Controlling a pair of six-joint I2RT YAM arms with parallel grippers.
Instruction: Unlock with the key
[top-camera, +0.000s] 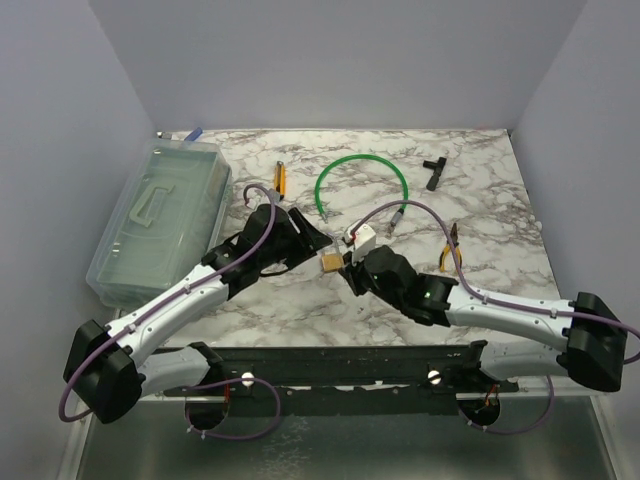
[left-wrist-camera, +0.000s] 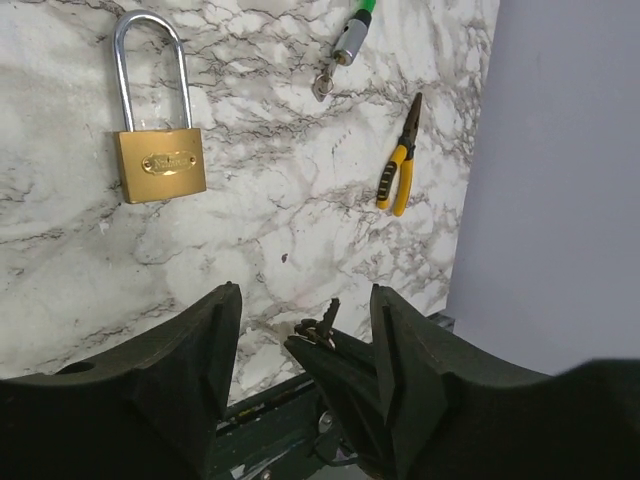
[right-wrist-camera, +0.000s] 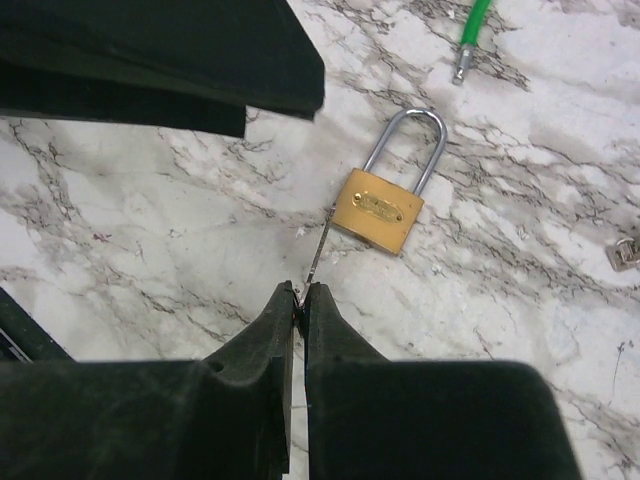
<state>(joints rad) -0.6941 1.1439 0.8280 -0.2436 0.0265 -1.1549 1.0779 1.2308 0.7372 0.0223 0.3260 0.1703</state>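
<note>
Key (right-wrist-camera: 318, 252) is clamped in the right fingers (right-wrist-camera: 290, 308), pinched at its head. The thin blade sticks out past the tips toward the padlock (right-wrist-camera: 377, 210). Blade tip is in the air, short of the brass body; it's not in the keyhole. Padlock lies flat on the counter (right-wrist-camera: 150, 230), shackle seated in the body on both sides.

Left fingers (left-wrist-camera: 222, 318) are apart with nothing between them, held over the counter on the base side of the padlock. In the left wrist view, the right arm's tip with the key shows low between them.

Overhead, both arms reach in from the near edge and meet mid-counter at the padlock. Left arm (top-camera: 190, 290) runs diagonally from bottom left, right arm (top-camera: 480, 305) from bottom right. Both forearms are low, wrists nearly nose to nose.

Around it:
- Green cable (right-wrist-camera: 476, 22) ends near the shackle.
- Yellow-handled pliers (left-wrist-camera: 402, 160) lie off to the right.
- Clear plastic box (top-camera: 160, 215) sits at the left edge.
- Black T-shaped tool (top-camera: 432, 170) lies further back.
</note>
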